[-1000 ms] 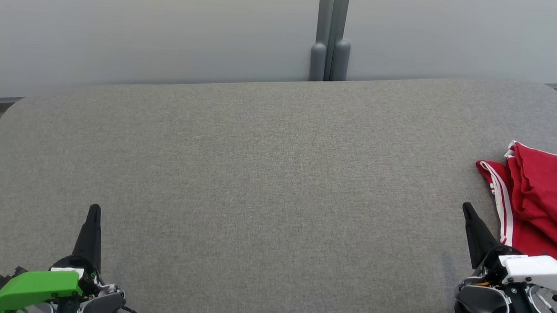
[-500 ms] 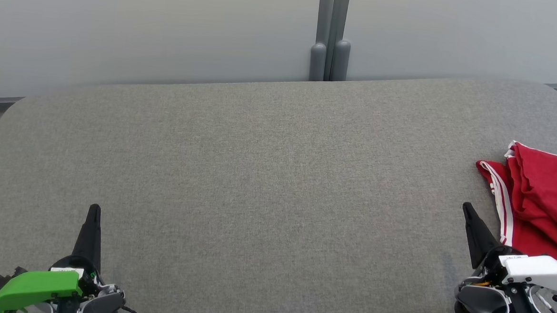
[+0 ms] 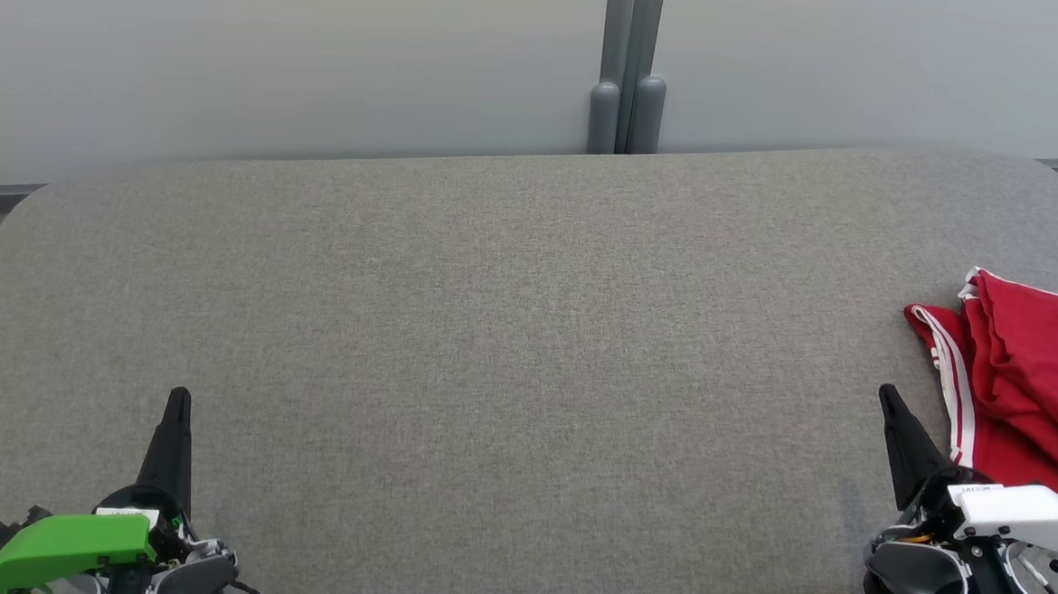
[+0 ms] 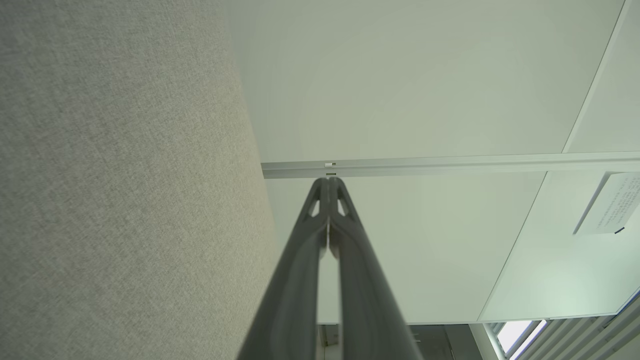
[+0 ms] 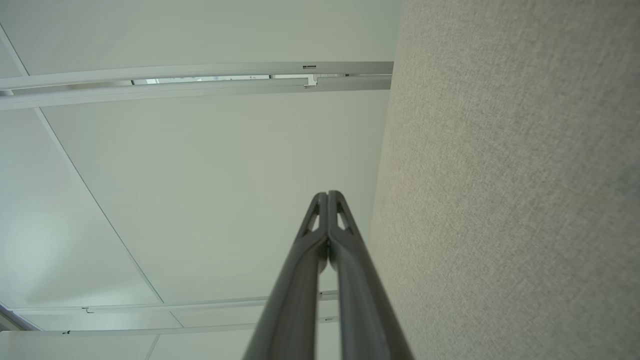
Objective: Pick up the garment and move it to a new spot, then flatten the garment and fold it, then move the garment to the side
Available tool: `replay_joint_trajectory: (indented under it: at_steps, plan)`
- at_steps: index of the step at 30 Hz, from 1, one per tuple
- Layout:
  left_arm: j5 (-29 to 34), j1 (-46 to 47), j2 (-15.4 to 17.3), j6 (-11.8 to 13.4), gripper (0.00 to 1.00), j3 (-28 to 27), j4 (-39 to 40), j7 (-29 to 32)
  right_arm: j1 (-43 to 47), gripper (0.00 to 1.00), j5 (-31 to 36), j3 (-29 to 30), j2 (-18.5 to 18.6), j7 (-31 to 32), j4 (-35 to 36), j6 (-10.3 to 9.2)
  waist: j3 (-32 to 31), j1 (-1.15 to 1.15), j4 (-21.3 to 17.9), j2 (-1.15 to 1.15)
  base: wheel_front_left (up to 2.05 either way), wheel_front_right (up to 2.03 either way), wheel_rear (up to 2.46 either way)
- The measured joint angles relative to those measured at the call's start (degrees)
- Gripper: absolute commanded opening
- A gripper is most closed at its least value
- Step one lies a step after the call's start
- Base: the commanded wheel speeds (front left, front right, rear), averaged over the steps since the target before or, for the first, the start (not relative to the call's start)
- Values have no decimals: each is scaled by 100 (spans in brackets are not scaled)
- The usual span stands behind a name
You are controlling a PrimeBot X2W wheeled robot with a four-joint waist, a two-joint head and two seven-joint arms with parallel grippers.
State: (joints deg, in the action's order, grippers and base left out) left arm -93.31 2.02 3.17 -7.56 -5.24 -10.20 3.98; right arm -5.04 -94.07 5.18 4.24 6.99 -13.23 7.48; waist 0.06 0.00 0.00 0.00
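**Operator:** How far along am I?

**Spotter:** Take the biggest thing first. Your broad grey fabric-covered table (image 3: pixel 491 331) runs across the head view, with the pale panelled wall (image 3: pixel 278 67) behind it. The red cloth garment with white side stripes (image 3: pixel 1023 377) lies on the table's far right, partly cut off by the picture's edge. It sits in loose, wrinkled layers, not spread flat.

**Operator:** So is it done or not?

**Spotter:** You can't settle that from here. A layered garment off to the side fits a job that is folded and set aside. It equally fits a heap waiting to be carried to the middle. The layering looks rough to me, but I'd call that a judgement, not proof.

**Operator:** And my claws?

**Spotter:** Your right gripper (image 3: pixel 890 402) sits low at the right, just beside the garment's striped edge and apart from it. Your left gripper (image 3: pixel 178 401) sits low at the left, well apart from the garment. Each has its long dark fingers pressed together on nothing.

**Operator:** Which view tells you that?

**Spotter:** The head view gives you the garment's place, and it draws each claw as one dark spike. The wrist views look along the fingers, so you see the tips meeting with no cloth between them. Beyond the tips you get the table fabric and the wall panels. The left wrist view adds a small white paper notice (image 4: pixel 607 202) on the wall.
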Motion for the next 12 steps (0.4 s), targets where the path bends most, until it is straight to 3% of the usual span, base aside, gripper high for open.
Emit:
replay_joint_trajectory:
  at_steps: [12]
  plan:
    - [7,1,-2,0,0,-3,0,1,-1,0,3,16,-12,16,-1,0,0,0,0,0,0,0,0]
